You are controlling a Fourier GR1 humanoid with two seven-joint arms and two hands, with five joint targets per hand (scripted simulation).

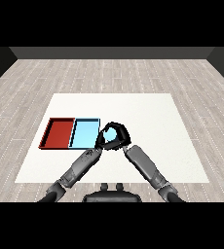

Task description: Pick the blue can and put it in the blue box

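- Head view showed the blue can (112,135) raised between both hands, just right of the blue tray (84,133) and close to its right wall.
- Right hand (122,136) was curled round the can from above and from the right; its fingers arched round the can's far side.
- Left hand (101,140) sat against the can's left side with its fingers bent; whether it shared the hold or only lay close could not be told.
- Red tray (58,132) lay touching the blue tray's left wall; both rested on the white table (148,116). Nothing was seen in either tray.
- Judgement on handling: the can appeared small, rigid and light, with a smooth round wall likely to slip or roll if pinched near an end. A wrap round the middle of the wall, thumb opposite the fingers, looked the soundest hold.
- Judgement on progress: the can was picked but not yet placed; a short leftward carry over the tray wall remained, with that wall the main snag.
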